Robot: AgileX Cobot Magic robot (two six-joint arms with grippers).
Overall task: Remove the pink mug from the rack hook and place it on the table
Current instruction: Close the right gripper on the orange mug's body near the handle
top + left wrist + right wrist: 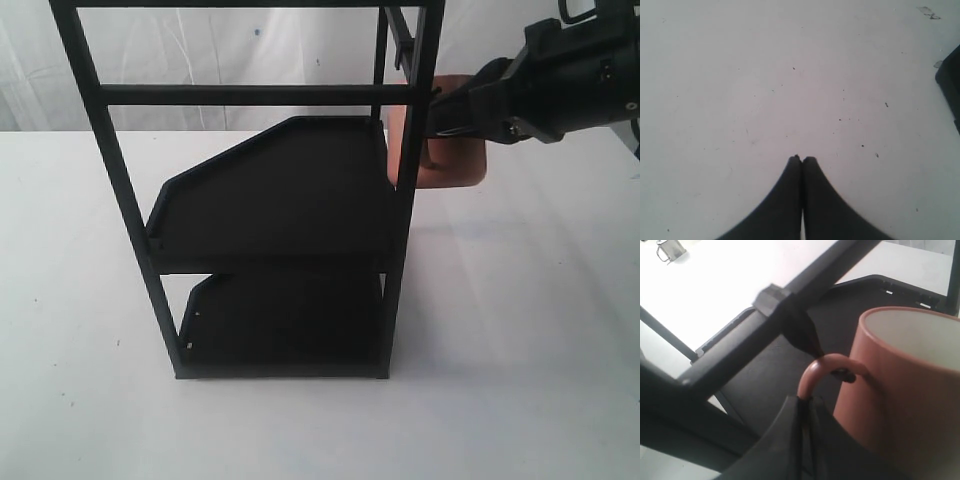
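The pink mug (900, 390) hangs beside the rack (280, 200), its loop handle (825, 365) threaded on the thin black rack hook (802, 332) that sticks out from the side crossbar. My right gripper (805, 401) is shut on the lower part of that handle. From outside, the pink mug (450, 150) shows just right of the post, partly hidden by my right gripper (450, 115). My left gripper (802, 159) is shut with nothing in it, hovering over the white table (765, 90); it is out of the exterior view.
Two black tray shelves (290, 190) fill the rack's frame. Bare white table (520, 330) stretches to the right of the rack and in front of it. A dark edge (950, 85) sits at the side of the left wrist view.
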